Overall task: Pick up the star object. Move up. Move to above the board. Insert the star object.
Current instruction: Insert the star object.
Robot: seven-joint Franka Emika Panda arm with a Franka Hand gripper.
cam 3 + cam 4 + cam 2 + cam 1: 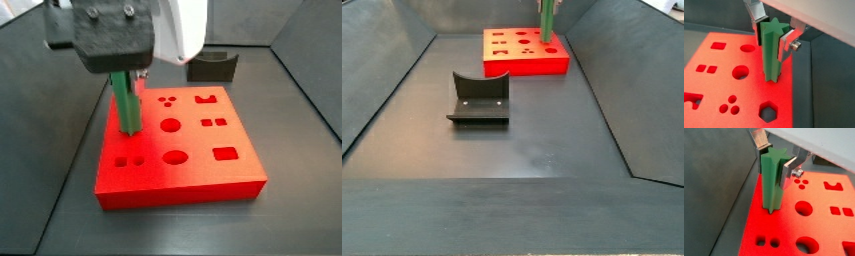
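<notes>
At the board's (817, 223) edge, the upright, bright green, star-sectioned star object (771, 180) is gripped by the hand (776, 159).

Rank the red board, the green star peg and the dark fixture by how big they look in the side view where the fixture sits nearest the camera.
1. The board, though it sits farther back.
2. The fixture, helped by nearness.
3. The star object, held by the gripper at the board's edge, partly cropped.
</notes>
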